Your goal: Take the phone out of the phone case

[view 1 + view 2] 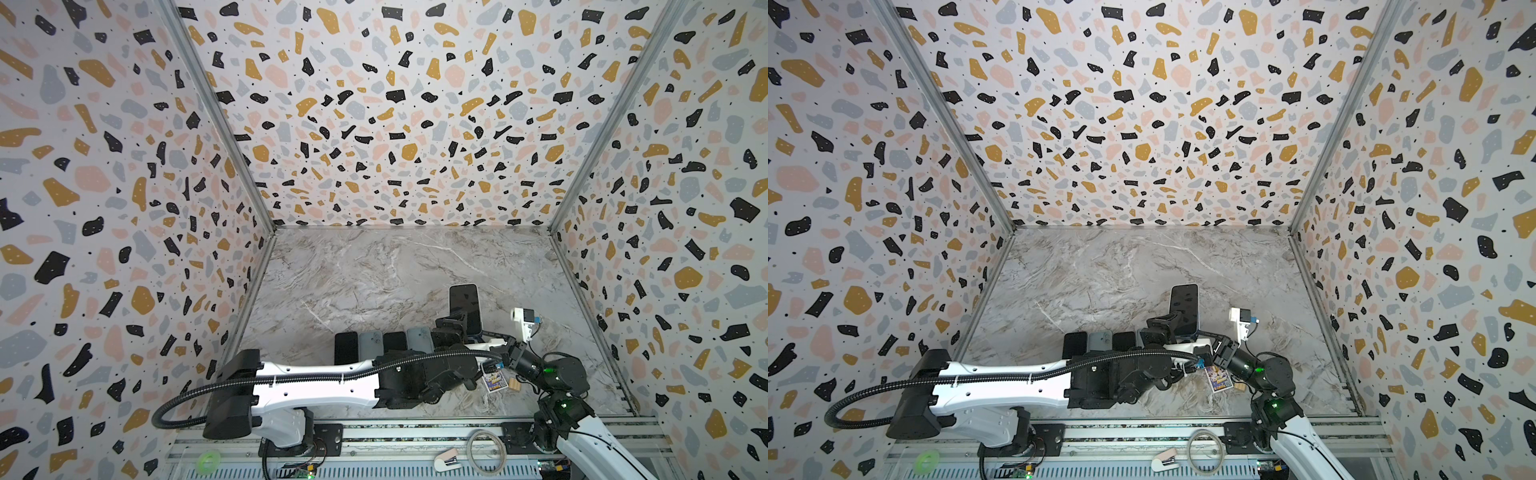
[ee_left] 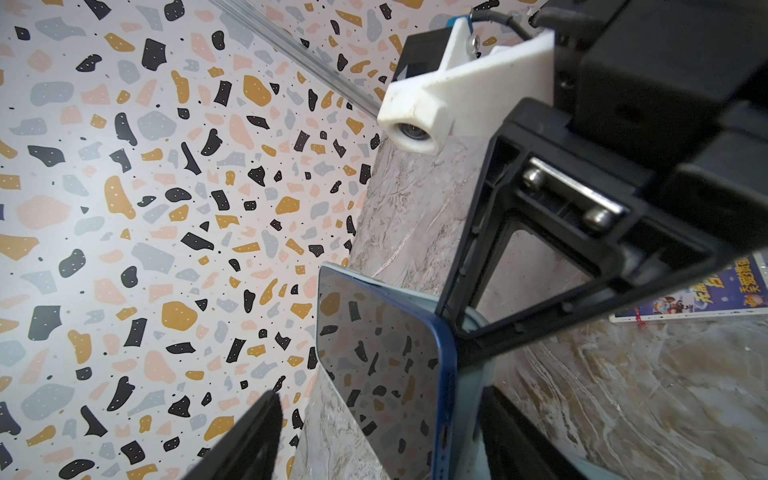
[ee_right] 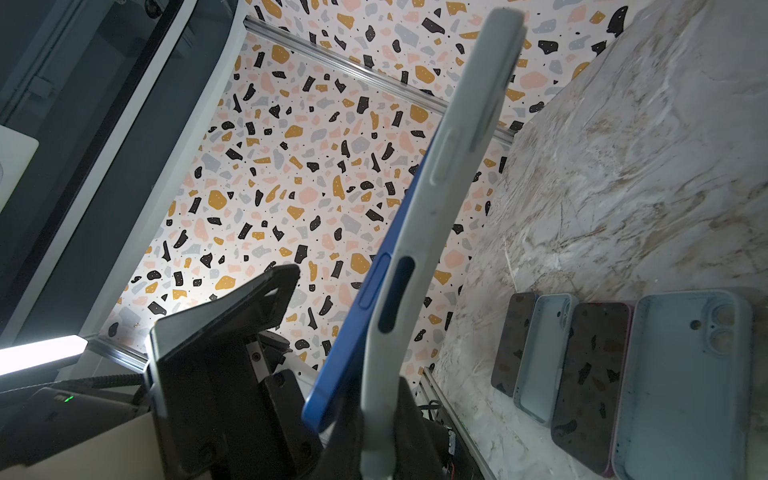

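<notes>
Terrazzo-print walls (image 1: 374,104) close in a marble table (image 1: 374,266). Above its near right part the phone (image 1: 463,305) is held upright in the air, its dark screen showing in both top views. Its blue frame is partly peeled from the pale case (image 3: 419,224). In the right wrist view the blue edge splays away from the case at the gripped end and meets it toward the far end. That far end seems seated in the case, though the edge-on view makes it hard to be sure. The right claw (image 3: 378,419) is clamped on the case's lower end. The left claw (image 2: 376,399) stands apart, one finger on the screen side and clear of the glass, the other behind the case. On the table just left of the claws lies a row (image 1: 382,347) of two dark phones and two pale empty cases, flat and side by side. A printed card (image 1: 494,380) and a small wooden block (image 1: 515,383) lie near the right arm.
</notes>
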`<state>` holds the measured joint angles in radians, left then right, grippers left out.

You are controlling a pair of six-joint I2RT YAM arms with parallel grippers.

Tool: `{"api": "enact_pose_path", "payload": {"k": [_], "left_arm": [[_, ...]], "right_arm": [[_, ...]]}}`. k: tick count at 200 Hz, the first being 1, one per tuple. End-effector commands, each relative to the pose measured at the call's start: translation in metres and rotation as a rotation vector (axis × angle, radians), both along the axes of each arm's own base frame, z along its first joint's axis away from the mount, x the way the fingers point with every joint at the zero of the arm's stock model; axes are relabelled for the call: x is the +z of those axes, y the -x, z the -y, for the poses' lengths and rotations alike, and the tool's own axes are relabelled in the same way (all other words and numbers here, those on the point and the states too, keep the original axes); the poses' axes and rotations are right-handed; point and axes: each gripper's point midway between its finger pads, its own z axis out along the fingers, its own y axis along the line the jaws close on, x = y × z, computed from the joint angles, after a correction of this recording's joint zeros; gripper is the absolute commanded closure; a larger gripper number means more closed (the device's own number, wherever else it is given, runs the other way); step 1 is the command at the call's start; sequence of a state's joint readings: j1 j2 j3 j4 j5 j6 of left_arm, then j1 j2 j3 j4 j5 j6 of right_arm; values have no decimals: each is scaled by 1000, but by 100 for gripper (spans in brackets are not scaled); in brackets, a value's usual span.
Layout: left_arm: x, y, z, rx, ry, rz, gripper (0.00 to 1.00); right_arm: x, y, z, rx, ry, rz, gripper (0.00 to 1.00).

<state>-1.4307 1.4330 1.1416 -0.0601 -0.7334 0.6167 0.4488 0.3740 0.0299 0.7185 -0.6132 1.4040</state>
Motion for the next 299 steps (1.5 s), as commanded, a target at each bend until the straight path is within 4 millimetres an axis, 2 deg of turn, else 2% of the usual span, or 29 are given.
{"api": "enact_pose_path", "payload": {"k": [1, 92, 178, 221, 246, 299], "left_arm": [[32, -5, 3, 14, 107, 18, 24], [37, -3, 3, -2, 112, 13, 25], [23, -7, 5, 20, 64, 32, 27], [12, -12, 9, 34, 18, 49, 33], [13, -13, 11, 22, 29, 44, 36], [11, -13, 15, -6, 25, 32, 49]], "right_arm": [[19, 11, -1, 35, -14, 101, 100], [18, 11, -2, 37, -11, 101, 100], [20, 12, -1, 36, -17, 105, 100], [21, 13, -1, 36, -21, 107, 100], [22, 13, 0, 35, -24, 110, 100], [22, 14, -1, 40, -25, 108, 100]]}}
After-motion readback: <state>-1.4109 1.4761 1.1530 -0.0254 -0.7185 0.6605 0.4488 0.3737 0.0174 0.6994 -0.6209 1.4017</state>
